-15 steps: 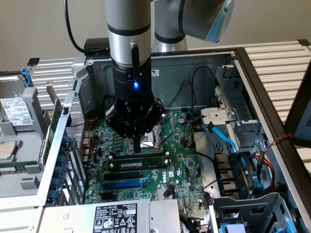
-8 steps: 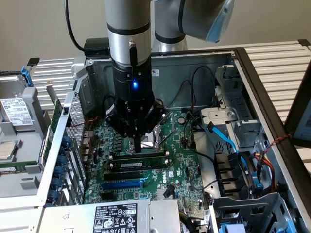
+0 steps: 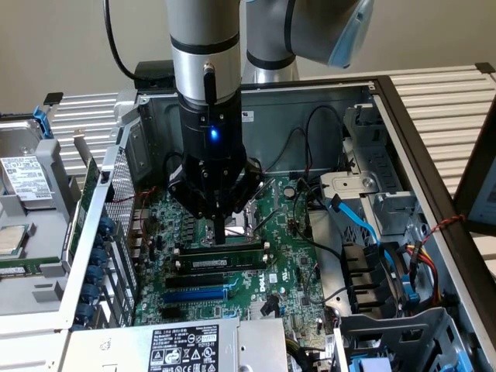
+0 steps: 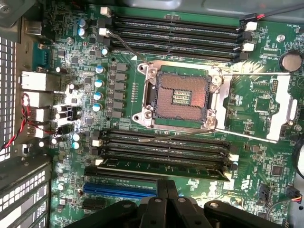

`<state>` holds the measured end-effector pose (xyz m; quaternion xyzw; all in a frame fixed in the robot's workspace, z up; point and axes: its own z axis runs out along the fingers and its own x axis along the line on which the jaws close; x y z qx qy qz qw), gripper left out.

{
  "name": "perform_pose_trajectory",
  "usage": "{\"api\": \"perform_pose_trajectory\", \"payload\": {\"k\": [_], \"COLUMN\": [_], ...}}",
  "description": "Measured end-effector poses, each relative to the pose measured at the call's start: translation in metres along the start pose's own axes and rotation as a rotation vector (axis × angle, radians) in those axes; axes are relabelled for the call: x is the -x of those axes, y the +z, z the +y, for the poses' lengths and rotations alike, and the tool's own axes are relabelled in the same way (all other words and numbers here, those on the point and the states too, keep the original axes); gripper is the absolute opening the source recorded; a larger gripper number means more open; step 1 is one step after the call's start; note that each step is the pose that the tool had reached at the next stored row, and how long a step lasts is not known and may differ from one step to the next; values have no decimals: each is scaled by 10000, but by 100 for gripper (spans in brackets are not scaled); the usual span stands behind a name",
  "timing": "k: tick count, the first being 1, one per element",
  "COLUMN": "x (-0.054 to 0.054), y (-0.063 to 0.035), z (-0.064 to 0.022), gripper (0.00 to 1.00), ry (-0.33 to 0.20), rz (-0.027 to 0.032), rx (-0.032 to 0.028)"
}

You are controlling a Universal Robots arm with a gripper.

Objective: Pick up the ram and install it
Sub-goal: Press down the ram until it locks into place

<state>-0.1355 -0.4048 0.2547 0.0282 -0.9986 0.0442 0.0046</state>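
The ram [image 3: 222, 249] lies along one of the memory slots [image 4: 164, 145] on the motherboard [image 3: 291, 267], on the side of the CPU socket [image 4: 183, 97] towards the blue expansion slot [image 3: 195, 294]; in the wrist view it shows as a green strip [image 4: 161, 165] in the slot of that bank nearest the blue one, running the slot's full length, which suggests it is already lined up with the slot, if not seated; whether the end latches have caught cannot be told. The gripper [image 3: 220, 236] stands straight above the stick's middle with its fingers clenched together, the narrow tip still some way above the stick's top edge; it grasps nothing, and the shut fingers likely serve as a blunt pusher, since a closed tip pressing at mid-length would bear down evenly on the board. Its dark fingers [image 4: 167, 192] show in the wrist view just beside the blue slot. The other slots in that bank, and the second bank across the socket, stand empty; the socket itself is open and bare. Around this, the computer case [image 3: 403, 116] lies on its side with its panel off, giving the arm room to come down vertically; blue cables [image 3: 356, 221] and the power supply [image 3: 182, 345] sit well apart from the work.
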Motion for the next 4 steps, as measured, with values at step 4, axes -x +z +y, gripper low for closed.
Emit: {"api": "perform_pose_trajectory", "payload": {"k": [4], "x": [0], "y": [0], "z": [0], "gripper": [10], "ry": [12], "rz": [1], "rx": [1]}}
